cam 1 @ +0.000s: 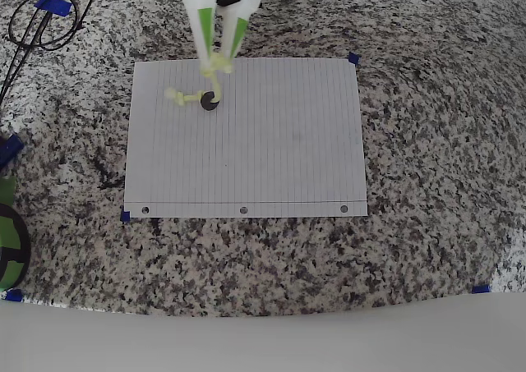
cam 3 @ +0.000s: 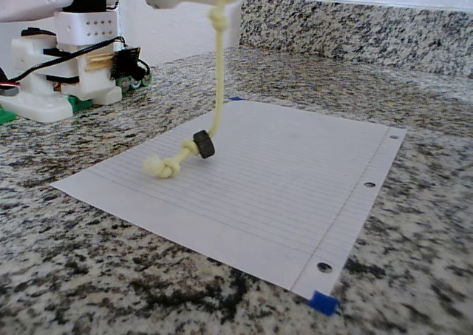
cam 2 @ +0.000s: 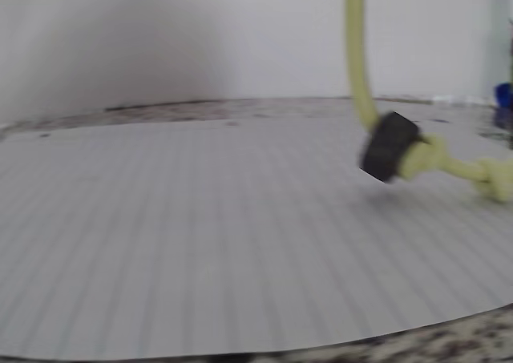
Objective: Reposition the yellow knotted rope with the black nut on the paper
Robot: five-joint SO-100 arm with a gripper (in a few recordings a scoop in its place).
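The rope (cam 3: 219,91) is held by its upper end in the gripper (cam 1: 217,53), whose white and green fingers (cam 1: 202,29) are closed on the knot near the paper's far edge in the overhead view. In the fixed view the rope is seen hanging almost straight down from the gripper at the top of the picture, then bending near the paper (cam 3: 281,180) so that its lower end knot (cam 3: 162,166) lies on the sheet. The nut (cam 3: 203,144) is threaded on the rope at that bend, tilted on edge, just above or touching the paper; which of the two cannot be told. In the overhead view the nut (cam 1: 209,103) is found in the upper left part of the paper (cam 1: 279,150), well apart from the three punched holes along the near edge. The paper lies flat on a speckled granite counter (cam 1: 427,142), with blue tape marks (cam 1: 353,58) at its corners.
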